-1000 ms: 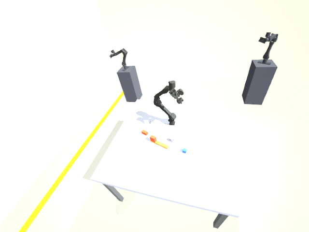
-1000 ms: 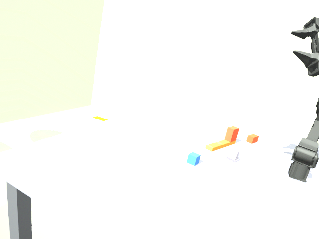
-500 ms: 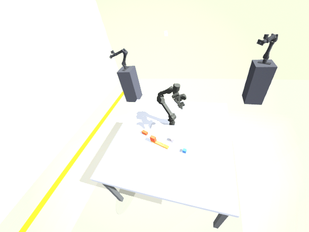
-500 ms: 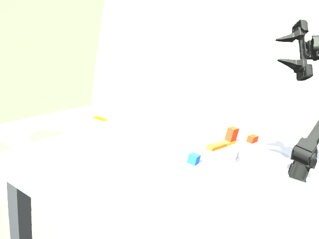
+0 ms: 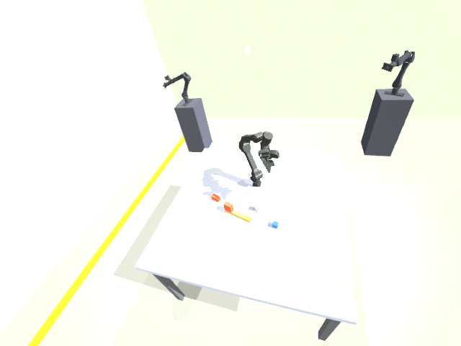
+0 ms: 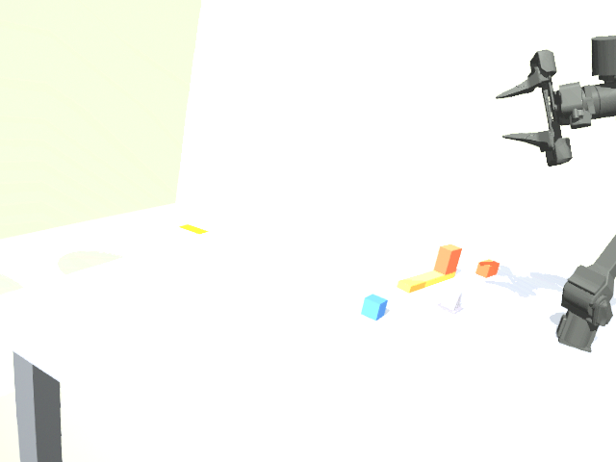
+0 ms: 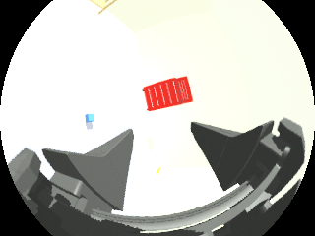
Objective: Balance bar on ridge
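The yellow-orange bar [image 5: 242,216] [image 6: 420,281] lies low along the table [image 5: 245,260]. An upright orange block [image 5: 227,207] [image 6: 448,259] stands at its far end, seemingly on top of it. The ridge looks like the small whitish wedge [image 5: 256,209] [image 6: 457,303], beside the bar and apart from it; it is pale and hard to make out. My gripper [image 5: 271,167] [image 6: 500,116] [image 7: 162,127] is open, with nothing between its fingers, high above the table and well away from the bar. Bar and ridge do not show in the wrist view.
A blue cube [image 5: 275,225] [image 6: 373,307] [image 7: 90,118] sits on the table beyond the bar's near end. A small orange block [image 5: 215,197] [image 6: 487,269] lies past the upright block. Two other arms [image 5: 186,87] [image 5: 400,72] stand on pedestals behind. A red slatted object [image 7: 168,93] shows in the distance.
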`<state>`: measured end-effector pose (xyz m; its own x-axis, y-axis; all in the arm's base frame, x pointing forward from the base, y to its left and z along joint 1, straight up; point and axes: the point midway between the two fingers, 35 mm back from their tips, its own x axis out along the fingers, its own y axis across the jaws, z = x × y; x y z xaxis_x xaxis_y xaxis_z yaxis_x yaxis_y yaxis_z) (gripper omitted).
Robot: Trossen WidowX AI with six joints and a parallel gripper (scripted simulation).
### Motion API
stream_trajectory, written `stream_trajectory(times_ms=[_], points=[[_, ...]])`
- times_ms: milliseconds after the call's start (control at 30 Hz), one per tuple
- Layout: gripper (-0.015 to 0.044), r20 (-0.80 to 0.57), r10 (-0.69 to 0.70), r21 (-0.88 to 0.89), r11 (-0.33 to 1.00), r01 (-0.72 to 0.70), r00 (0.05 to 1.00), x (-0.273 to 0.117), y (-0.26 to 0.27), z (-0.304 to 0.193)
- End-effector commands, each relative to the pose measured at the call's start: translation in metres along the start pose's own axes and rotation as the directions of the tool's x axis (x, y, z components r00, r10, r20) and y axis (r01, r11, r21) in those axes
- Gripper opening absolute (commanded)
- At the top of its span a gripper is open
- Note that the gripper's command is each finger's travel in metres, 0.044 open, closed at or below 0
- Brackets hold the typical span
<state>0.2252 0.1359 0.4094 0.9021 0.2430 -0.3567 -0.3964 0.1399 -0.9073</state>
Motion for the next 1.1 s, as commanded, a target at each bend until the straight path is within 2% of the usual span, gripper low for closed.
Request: stream_trajectory(times_ms=[0, 500, 1067], points=[[0.0315, -0.040, 0.038, -0.022, 0.999, -0.039, 0.998, 0.013, 0.003, -0.006], [0.0315, -0.223, 0.217, -0.055, 0.970, -0.235, 0.950, 0.064, 0.023, -0.048], [0.0315, -0.383, 0.422, 0.018, 0.892, -0.451, 0.821, 0.108, 0.048, -0.117]])
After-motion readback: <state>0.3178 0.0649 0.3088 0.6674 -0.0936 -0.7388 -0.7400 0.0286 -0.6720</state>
